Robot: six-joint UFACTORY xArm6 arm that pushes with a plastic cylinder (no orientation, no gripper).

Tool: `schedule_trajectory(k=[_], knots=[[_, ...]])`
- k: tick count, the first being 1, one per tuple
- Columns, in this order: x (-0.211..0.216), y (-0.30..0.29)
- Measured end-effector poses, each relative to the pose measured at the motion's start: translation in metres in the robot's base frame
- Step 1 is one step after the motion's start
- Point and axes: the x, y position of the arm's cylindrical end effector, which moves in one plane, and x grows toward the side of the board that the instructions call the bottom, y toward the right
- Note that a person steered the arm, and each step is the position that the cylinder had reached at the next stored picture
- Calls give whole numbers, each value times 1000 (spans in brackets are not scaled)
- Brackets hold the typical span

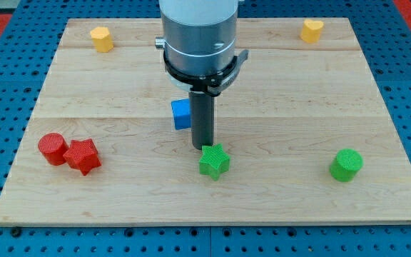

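My tip (204, 147) rests on the wooden worktop (277, 86) right at the top edge of the green star (214, 160), apparently touching it, with the blue block (181, 114) just behind; there are no jaws, only a rod.

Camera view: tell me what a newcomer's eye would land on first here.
First the grey arm coming down from the view's top, with my tip right at the top edge of the green star and a blue block just behind the rod. Then the red cylinder and red star, side by side at the view's left.
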Motion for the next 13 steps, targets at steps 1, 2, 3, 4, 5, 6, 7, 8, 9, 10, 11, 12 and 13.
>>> schedule_trajectory(k=[1,2,3,4,5,6,7,8,9,10,11,12,13], knots=[[1,7],[8,17],[-36,59],[-51,169],[-31,277],[11,286],[39,256],[39,145],[37,56],[32,71],[45,138],[102,123],[105,116]])
